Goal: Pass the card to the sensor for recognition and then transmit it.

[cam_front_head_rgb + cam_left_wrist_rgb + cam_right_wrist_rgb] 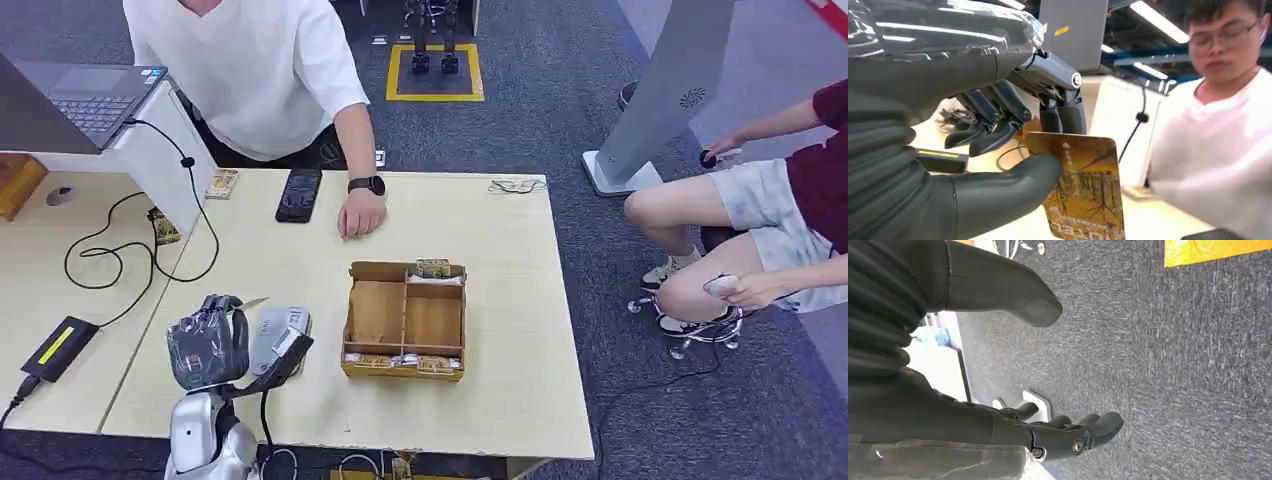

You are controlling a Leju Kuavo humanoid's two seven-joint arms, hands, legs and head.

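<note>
Here my left hand pinches the card between thumb and fingers; I keep it upright beside the sensor.

My left arm is raised, left hand pinching the card between thumb and fingers. My right hand hangs toward the floor, fingers apart, holding nothing.

My left robot hand looks like matt grey rubbery plastic with glossy dark fingers; the card it pinches is smooth, shiny plastic. The worktop is pale matt wood, the tray bare plywood, the floor rough grey carpet
</note>
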